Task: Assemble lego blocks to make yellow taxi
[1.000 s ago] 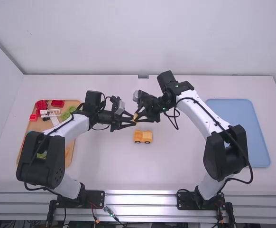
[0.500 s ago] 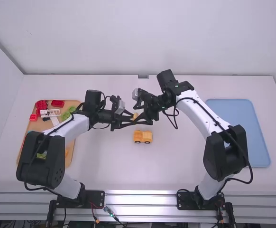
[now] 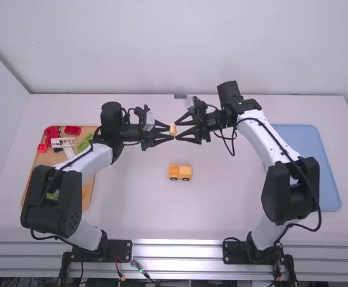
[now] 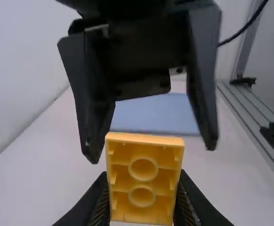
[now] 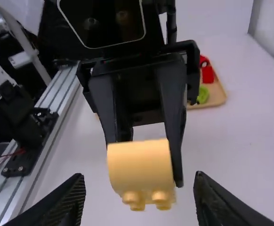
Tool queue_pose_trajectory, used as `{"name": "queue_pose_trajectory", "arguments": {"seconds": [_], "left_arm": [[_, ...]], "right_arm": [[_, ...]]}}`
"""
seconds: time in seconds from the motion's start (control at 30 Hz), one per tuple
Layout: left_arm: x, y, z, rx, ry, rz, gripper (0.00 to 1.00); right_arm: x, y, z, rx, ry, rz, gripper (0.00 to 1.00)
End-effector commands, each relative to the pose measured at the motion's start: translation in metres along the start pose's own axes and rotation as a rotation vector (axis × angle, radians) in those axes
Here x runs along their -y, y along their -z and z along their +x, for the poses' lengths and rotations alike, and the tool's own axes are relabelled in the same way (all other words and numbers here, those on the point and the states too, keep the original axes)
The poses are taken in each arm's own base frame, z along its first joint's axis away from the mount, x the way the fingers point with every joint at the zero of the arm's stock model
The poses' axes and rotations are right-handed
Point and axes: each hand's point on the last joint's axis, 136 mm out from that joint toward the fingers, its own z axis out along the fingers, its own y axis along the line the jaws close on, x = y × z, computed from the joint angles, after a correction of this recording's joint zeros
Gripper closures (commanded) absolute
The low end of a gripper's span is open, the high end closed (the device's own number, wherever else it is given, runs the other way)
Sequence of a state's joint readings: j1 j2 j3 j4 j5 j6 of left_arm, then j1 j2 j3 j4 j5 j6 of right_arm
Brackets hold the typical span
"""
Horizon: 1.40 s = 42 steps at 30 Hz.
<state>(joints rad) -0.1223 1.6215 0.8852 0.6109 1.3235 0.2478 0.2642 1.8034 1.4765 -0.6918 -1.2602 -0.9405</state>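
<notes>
In the high view, the left gripper (image 3: 170, 130) is gripping a small yellow block (image 3: 173, 129); the right gripper (image 3: 177, 130) is facing it, its fingers standing apart. From that block, the yellow toy car (image 3: 180, 172) is sitting on the table at six o'clock, the wooden tray (image 3: 44, 159) is lying between eight and nine, the blue tray (image 3: 324, 179) between three and four.
</notes>
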Motion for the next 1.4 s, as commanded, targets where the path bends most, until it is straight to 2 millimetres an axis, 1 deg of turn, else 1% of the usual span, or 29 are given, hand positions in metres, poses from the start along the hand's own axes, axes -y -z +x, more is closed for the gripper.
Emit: {"name": "queue_pose_trajectory", "arguments": {"seconds": [0.0, 0.1, 0.23, 0.33, 0.47, 0.6, 0.73, 1.0, 1.07, 1.17, 1.23, 1.27, 1.37], "left_arm": [[-0.002, 0.001, -0.011, 0.020, 0.139, 0.018, 0.93], [-0.003, 0.001, -0.019, 0.037, 0.167, 0.017, 0.92], [-0.005, 0.001, -0.025, 0.046, 0.172, 0.015, 0.92], [-0.005, 0.001, -0.027, 0.047, 0.169, 0.014, 0.92], [-0.007, 0.001, -0.029, 0.050, 0.154, 0.011, 0.95], [-0.007, 0.001, -0.032, 0.056, 0.130, 0.008, 0.95], [-0.015, 0.002, -0.032, 0.058, 0.131, -0.040, 0.94], [-0.016, 0.002, -0.033, 0.060, 0.127, -0.044, 0.94], [-0.020, 0.002, -0.032, 0.060, 0.130, -0.067, 0.95], [-0.020, 0.002, -0.032, 0.061, 0.128, -0.067, 0.95], [-0.020, 0.002, -0.033, 0.063, 0.121, -0.068, 0.93], [-0.020, 0.002, -0.033, 0.063, 0.121, -0.068, 0.95], [-0.019, 0.002, -0.036, 0.067, 0.104, -0.065, 0.94]], "right_arm": [[-0.003, 0.003, -0.021, 0.084, 0.049, -0.044, 0.43], [-0.003, 0.001, -0.027, 0.102, 0.088, -0.051, 0.42], [0.001, 0.001, -0.036, 0.127, 0.091, -0.055, 0.42], [0.003, 0.002, -0.043, 0.146, 0.089, -0.061, 0.44], [0.004, 0.002, -0.046, 0.156, 0.092, -0.063, 0.47], [0.005, 0.002, -0.047, 0.156, 0.094, -0.062, 0.48], [0.005, 0.002, -0.047, 0.156, 0.093, -0.062, 0.48], [0.006, 0.002, -0.047, 0.154, 0.083, -0.060, 0.48], [0.006, 0.002, -0.047, 0.152, 0.082, -0.056, 0.48], [0.007, 0.002, -0.046, 0.147, 0.082, -0.050, 0.49], [0.009, 0.002, -0.045, 0.140, 0.082, -0.041, 0.50], [0.009, 0.002, -0.045, 0.140, 0.082, -0.041, 0.50], [0.009, 0.002, -0.045, 0.140, 0.082, -0.042, 0.50]]}}
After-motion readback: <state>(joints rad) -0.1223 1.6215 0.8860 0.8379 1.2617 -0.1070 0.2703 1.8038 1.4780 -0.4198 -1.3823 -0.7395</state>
